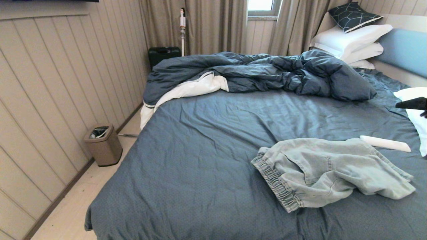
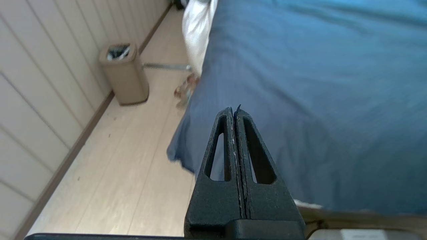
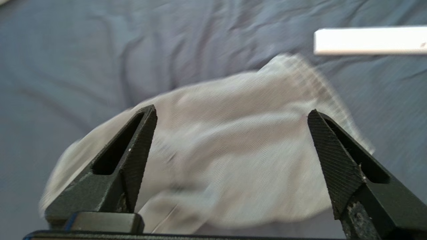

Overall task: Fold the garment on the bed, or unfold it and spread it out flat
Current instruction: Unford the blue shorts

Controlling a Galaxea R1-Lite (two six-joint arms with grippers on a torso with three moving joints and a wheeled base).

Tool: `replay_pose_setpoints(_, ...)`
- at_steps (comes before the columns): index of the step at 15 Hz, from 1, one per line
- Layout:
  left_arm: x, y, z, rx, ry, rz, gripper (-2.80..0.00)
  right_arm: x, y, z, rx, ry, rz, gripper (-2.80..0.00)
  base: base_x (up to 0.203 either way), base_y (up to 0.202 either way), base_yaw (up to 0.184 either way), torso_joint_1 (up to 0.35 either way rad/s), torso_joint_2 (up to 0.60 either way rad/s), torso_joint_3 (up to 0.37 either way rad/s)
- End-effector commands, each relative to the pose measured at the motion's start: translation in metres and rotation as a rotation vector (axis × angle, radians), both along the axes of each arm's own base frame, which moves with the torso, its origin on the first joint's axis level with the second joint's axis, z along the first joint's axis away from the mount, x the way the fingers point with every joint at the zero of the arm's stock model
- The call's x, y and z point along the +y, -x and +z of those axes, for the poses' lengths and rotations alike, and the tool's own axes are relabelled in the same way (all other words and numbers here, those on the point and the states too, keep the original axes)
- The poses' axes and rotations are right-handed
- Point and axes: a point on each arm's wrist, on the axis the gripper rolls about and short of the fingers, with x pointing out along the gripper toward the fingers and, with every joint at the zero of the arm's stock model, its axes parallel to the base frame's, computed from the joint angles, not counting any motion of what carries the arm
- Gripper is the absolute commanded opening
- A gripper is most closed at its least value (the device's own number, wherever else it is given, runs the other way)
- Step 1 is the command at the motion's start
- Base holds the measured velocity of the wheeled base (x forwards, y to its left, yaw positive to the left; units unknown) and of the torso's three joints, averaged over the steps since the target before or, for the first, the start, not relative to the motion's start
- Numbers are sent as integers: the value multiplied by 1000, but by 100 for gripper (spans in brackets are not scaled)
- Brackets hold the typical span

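Observation:
The garment point(image 1: 330, 171) is a pair of pale blue denim shorts lying crumpled on the bed point(image 1: 206, 150), front right, with its gathered waistband toward the bed's middle. In the head view only one dark finger point(image 1: 412, 103) of my right gripper shows, at the right edge, raised beyond the shorts. In the right wrist view my right gripper point(image 3: 232, 111) hangs open above the garment point(image 3: 233, 160) and holds nothing. My left gripper point(image 2: 233, 110) is shut and empty, off the bed's front left corner; it is out of the head view.
A white oblong object point(image 1: 385, 143) lies just beyond the shorts. A bunched dark blue duvet point(image 1: 267, 73) fills the far half of the bed. White pillows point(image 1: 350, 41) are stacked at the headboard, and another point(image 1: 417, 123) lies at the right edge. A brown bin point(image 1: 103, 145) stands on the floor at left.

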Motion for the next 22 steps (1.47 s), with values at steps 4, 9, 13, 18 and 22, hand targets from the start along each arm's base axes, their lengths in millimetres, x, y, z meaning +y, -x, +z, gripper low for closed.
replay_pose_setpoints(4, -1, -30, 77, 182, 25, -51, -280, 76, 98, 41, -76, -8, 123, 0, 0, 0, 0, 0, 0, 0)
replay_pose_setpoints(9, -7, -116, 119, 418, 122, -224, -280, 131, 163, 24, -26, -65, 227, -280, 0, 0, 0, 0, 0, 0)
replay_pose_setpoints(13, -47, -186, 124, 637, 253, -415, -280, 147, 188, 5, -15, -76, 242, -280, 0, 0, 0, 0, 0, 0)
replay_pose_setpoints(18, -146, -244, 98, 862, 271, -579, -280, 148, 189, -15, 31, -110, 240, -280, 0, 0, 0, 0, 0, 0)
replay_pose_setpoints(22, -221, -273, 61, 892, 282, -676, -280, 142, 177, -32, 108, -164, 241, -280, 0, 0, 0, 0, 0, 0)
